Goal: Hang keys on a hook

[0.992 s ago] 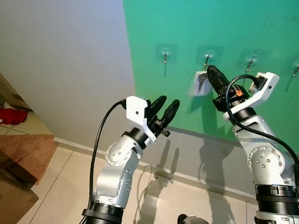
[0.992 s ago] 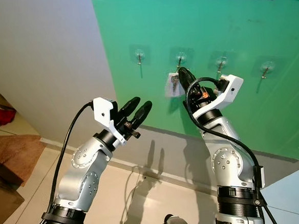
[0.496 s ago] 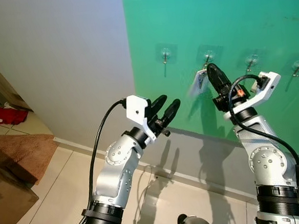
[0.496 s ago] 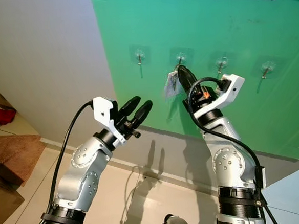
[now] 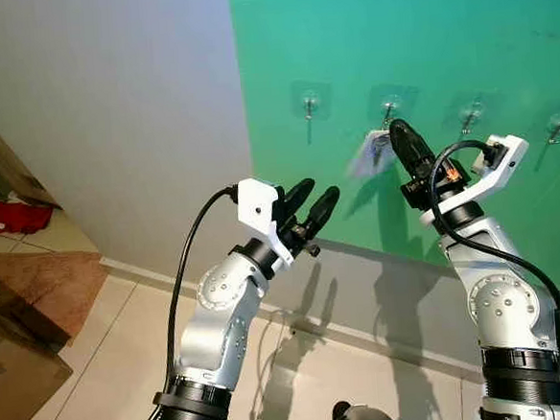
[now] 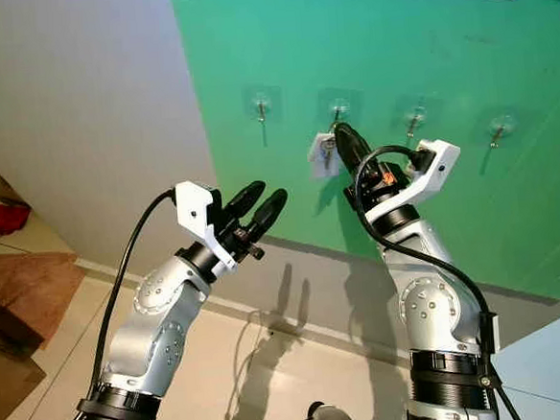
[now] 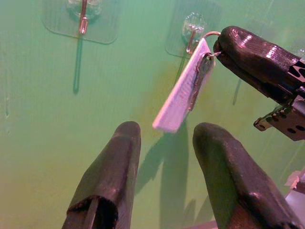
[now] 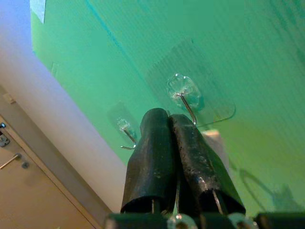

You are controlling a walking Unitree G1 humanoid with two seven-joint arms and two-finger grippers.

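While the left gripper (image 5: 308, 206) hovers open below, the right gripper (image 7: 224, 45) pinches the keys (image 7: 187, 90) by their ring, tilted tag at the second hook (image 7: 193, 34) on the green wall (image 5: 460, 34).

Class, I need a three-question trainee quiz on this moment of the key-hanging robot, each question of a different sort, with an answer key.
1. True or false: the right gripper is shut on the key ring at the second hook.
2. Multiple choice: how many hooks are on the green board in the head views? A) two B) four C) six
3. Fill in: the left gripper hangs in the air with its fingers ____.

Key: 1 true; 2 B; 3 open. The white tag dangles from the ring, tilted, beside the right gripper's tips.
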